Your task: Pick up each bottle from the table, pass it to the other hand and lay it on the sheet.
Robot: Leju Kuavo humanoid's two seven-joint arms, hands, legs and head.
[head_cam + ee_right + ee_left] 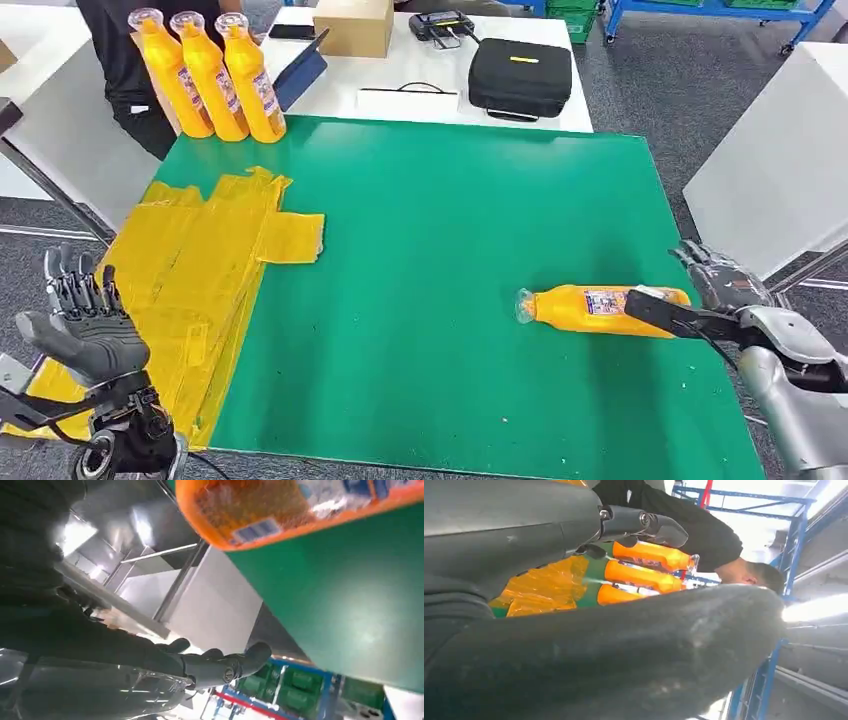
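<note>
1. One orange bottle [600, 309] lies on its side on the green counter [430, 300], near the right edge, cap pointing left.
2. Right hand [722, 290] at the bottle's base end, wrist camera mount over it, fingers [225, 666] spread apart; grip not closed.
3. Left hand [85, 325] raised off the counter's left corner, fingers upright and apart, holding nothing.
4. Yellow sheet [190, 270] on the counter's left side.
5. Three upright bottles [212, 75] at the far left corner, person [125, 60] behind.

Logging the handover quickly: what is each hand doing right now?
Left hand: open, holding nothing.
Right hand: beside the lying bottle; open, not gripping.
</note>
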